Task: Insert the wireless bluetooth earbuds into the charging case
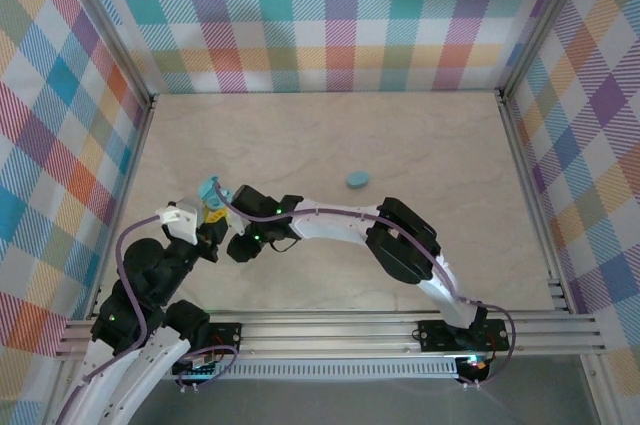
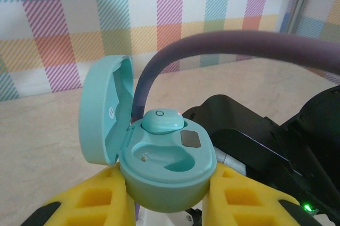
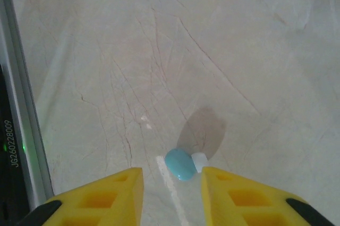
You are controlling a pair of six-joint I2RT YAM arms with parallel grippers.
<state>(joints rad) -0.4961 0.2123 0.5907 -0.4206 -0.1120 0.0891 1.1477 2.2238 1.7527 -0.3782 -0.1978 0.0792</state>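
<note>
The teal charging case stands upright with its lid swung open to the left, and my left gripper is shut on its base between yellow fingers. One light-blue earbud sits in the far slot; the near slot is hollow. In the top view the case is at the left of the table. Another earbud, with a white tip, lies between my right gripper's open yellow fingers. A gap shows on its left side, and an oval shadow lies just beyond it.
A small teal oval piece lies alone on the beige table at mid-right. My right arm reaches across to the left, its black wrist close to the right of the case and its purple cable close behind it. Plaid walls and metal rails border the table.
</note>
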